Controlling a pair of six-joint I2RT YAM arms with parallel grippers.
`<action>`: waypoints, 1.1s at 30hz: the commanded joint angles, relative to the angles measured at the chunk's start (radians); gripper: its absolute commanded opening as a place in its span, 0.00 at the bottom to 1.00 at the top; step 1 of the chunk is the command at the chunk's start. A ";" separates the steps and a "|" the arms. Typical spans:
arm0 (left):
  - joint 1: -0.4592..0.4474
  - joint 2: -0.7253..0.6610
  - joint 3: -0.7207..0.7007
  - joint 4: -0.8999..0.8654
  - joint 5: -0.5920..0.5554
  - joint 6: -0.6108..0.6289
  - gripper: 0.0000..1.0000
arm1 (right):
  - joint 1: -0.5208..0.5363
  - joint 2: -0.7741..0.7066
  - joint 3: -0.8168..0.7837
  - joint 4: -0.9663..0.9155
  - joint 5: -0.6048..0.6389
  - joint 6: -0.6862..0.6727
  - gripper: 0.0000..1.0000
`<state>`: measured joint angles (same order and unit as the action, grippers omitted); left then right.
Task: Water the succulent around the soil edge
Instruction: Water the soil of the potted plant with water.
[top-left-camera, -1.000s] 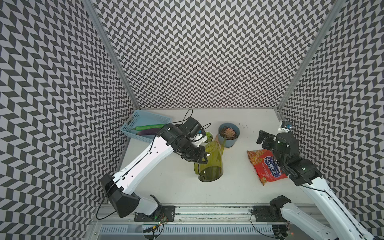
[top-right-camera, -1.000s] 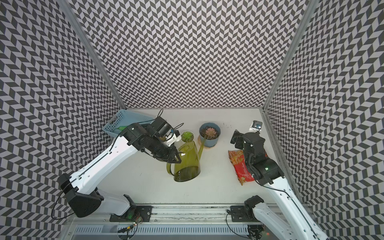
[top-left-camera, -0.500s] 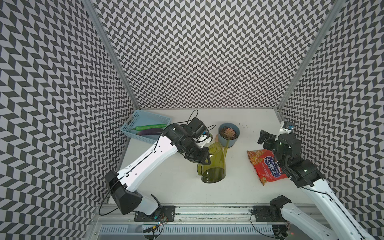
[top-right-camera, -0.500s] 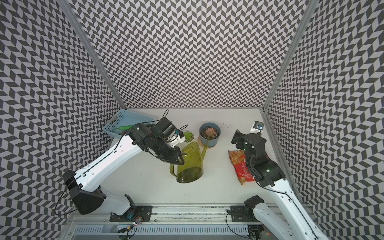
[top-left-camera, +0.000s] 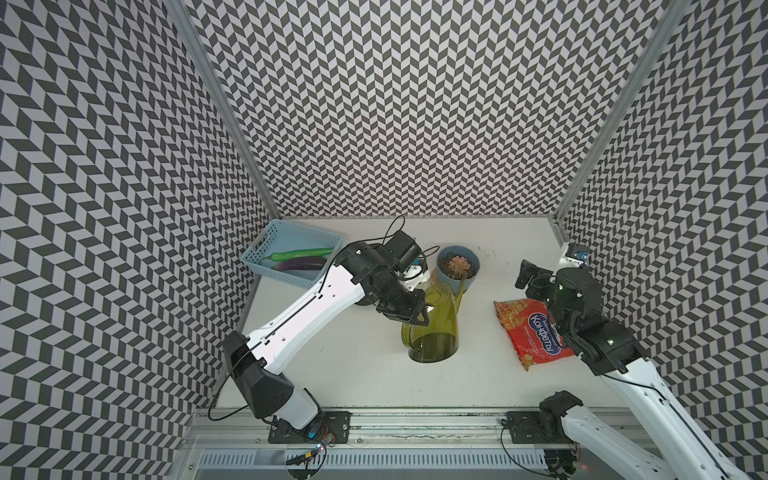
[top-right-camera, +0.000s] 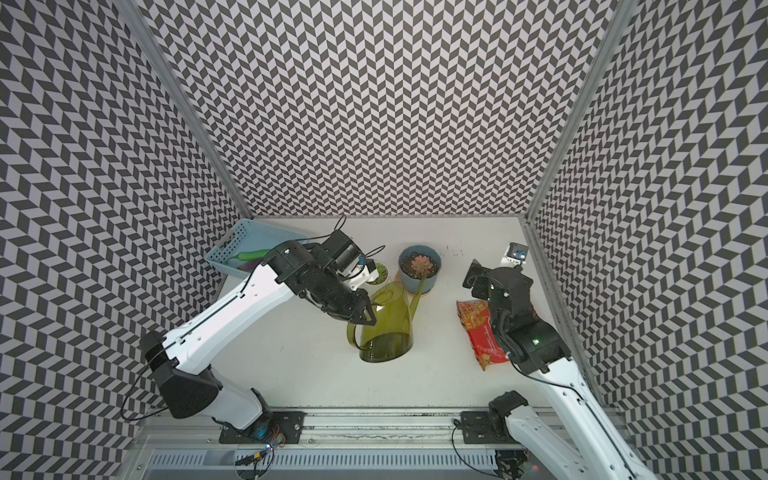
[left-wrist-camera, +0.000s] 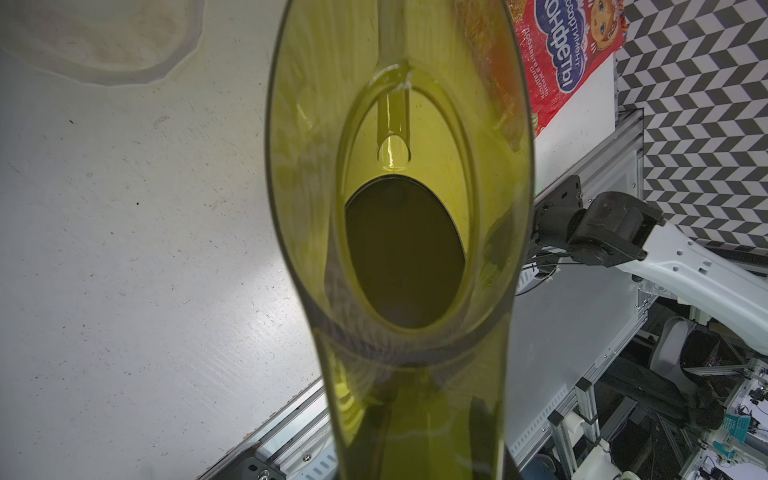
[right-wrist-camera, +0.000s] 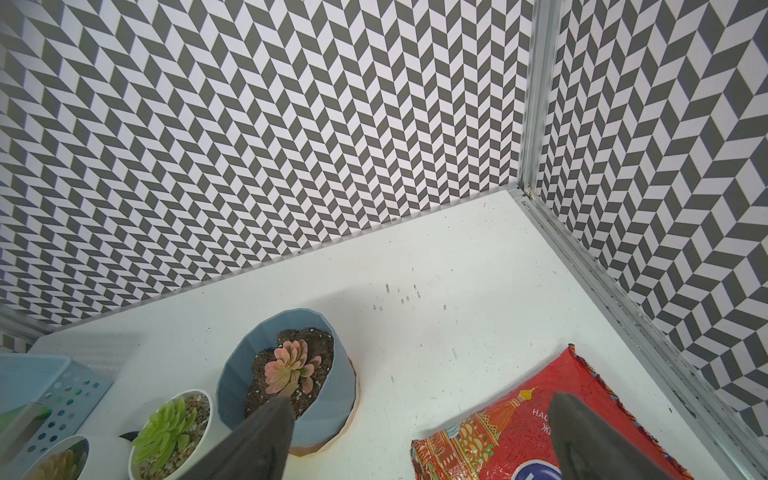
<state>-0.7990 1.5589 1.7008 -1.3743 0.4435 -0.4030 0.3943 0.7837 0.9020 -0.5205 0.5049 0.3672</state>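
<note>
**Green can tipped at the blue pot, left arm gripping it**

White, speckled matte tabletop (top-left-camera: 332, 365). Nearest thing on it: the watering can (top-left-camera: 436, 328), translucent olive-green plastic, smooth and glossy, with an oval base and a dark oval bottom seen through the opening in the left wrist view (left-wrist-camera: 399, 249). The left gripper (top-left-camera: 415, 318) has its jaws clamped tight on the can's handle end. The can's long axis runs near to far, with the base toward the rail and the body tilted toward the back wall. I cannot tell whether the base clears the tabletop.

Off to the right lies a crinkly red foil candy bag (top-left-camera: 528, 332), flat. The right gripper (top-left-camera: 530, 278) hangs over its far end with jaws spread wide, holding nothing.

The thin tube spout (top-left-camera: 460, 286) points away and up, its tip over the near rim of the blue pot (top-left-camera: 471, 280), which is ribbed and round. Inside is dark, gritty soil (right-wrist-camera: 307, 340) and the succulent (top-left-camera: 458, 263), a pink rosette in the middle, just beyond the spout tip.

Left of it stands a small white pot (top-right-camera: 380, 272) with a green rosette. Farther left is a perforated light-blue basket (top-left-camera: 266, 239) holding vegetables.
</note>
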 joint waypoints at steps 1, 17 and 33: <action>-0.007 0.012 0.052 0.021 0.039 0.024 0.00 | 0.003 -0.020 -0.009 0.048 0.019 0.006 0.99; -0.005 0.080 0.117 0.020 0.044 0.032 0.00 | 0.003 -0.039 -0.014 0.051 0.023 0.008 0.99; 0.031 0.131 0.179 0.020 0.051 0.029 0.00 | 0.003 -0.066 -0.020 0.059 0.029 0.009 1.00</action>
<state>-0.7803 1.6859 1.8343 -1.3724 0.4702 -0.3828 0.3943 0.7303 0.8944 -0.5106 0.5175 0.3676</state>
